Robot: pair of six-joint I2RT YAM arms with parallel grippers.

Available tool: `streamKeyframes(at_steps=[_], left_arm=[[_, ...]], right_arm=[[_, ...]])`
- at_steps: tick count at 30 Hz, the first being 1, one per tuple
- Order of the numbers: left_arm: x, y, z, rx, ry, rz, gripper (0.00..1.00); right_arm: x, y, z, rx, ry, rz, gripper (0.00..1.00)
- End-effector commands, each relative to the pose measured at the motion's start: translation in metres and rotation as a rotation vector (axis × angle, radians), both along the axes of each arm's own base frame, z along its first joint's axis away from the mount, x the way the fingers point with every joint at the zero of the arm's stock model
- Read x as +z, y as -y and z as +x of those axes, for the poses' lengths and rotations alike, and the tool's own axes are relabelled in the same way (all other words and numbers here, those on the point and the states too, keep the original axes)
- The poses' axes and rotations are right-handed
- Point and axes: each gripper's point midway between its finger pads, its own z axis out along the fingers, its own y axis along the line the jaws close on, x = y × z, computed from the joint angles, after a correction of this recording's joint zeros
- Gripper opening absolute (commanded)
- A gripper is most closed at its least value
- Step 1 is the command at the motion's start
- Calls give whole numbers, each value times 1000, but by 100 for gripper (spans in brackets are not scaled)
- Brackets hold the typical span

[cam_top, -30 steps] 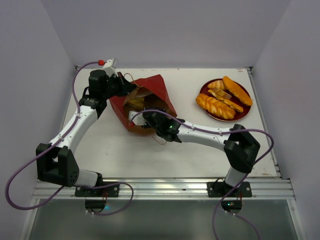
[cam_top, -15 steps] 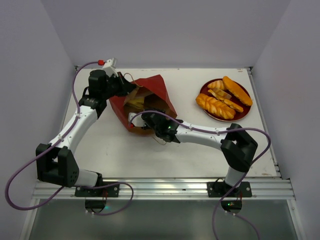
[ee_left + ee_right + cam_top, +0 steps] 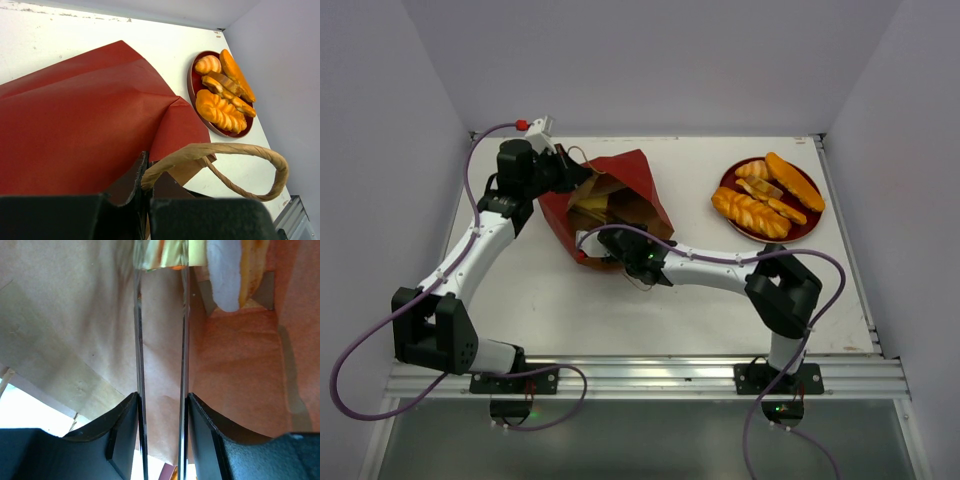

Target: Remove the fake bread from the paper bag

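The red paper bag (image 3: 625, 175) lies on its side on the white table, its mouth toward the arms. My left gripper (image 3: 568, 178) is shut on the bag's upper rim, next to a looped handle (image 3: 225, 150); in its wrist view (image 3: 145, 200) the jaws pinch the paper edge. My right gripper (image 3: 605, 245) reaches inside the bag. In its wrist view (image 3: 161, 250) the fingers stand a narrow gap apart over the brown kraft inside (image 3: 75, 315), and a pale yellow piece of fake bread (image 3: 160, 255) lies at their tips. More yellow bread shows in the mouth (image 3: 590, 205).
A round dark-red plate (image 3: 808, 228) at the back right holds several golden toy pastries (image 3: 765, 200); it also shows in the left wrist view (image 3: 192, 85). White walls close the table on three sides. A loose brown handle lies by the bag's front edge (image 3: 640, 283).
My right arm has reached down, deeper into the bag, its elbow moving left with it. The left gripper and the bag have stayed where they were.
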Motion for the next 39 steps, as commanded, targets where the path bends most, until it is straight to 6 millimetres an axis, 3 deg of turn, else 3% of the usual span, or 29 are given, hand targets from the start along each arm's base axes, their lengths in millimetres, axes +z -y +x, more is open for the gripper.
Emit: streamKeyframes(at_steps=[1,3,8,13,21,30,31,33,39], left_arm=[[17,1,-5,-16,44,-27,0],[16,1,-5,-16,44,-27,0],[15,1,-5,-17,44,-26,0],[10,-1,-5,-10,37,-20,0],[-7,-2,-6,-9,17,-4,0],[-10,-4,-3,-4,13,3,0],[-10,-4,-3,-4,13,3,0],[-10,-5,-3,-3,14,4,0],[-10,-4,-3,-6,11,0,0]], right_arm=[[20,-12,8,-17,48,55,45],[21,-12,8,-19,50,55,42],[24,-9,7,-17,52,61,16],[32,-6,4,-7,53,76,1],[65,3,-9,27,46,151,0],[69,33,-40,86,-23,158,0],[78,36,-44,97,-20,181,0],[74,46,-51,98,-46,176,0],[92,60,-70,143,-75,233,0]])
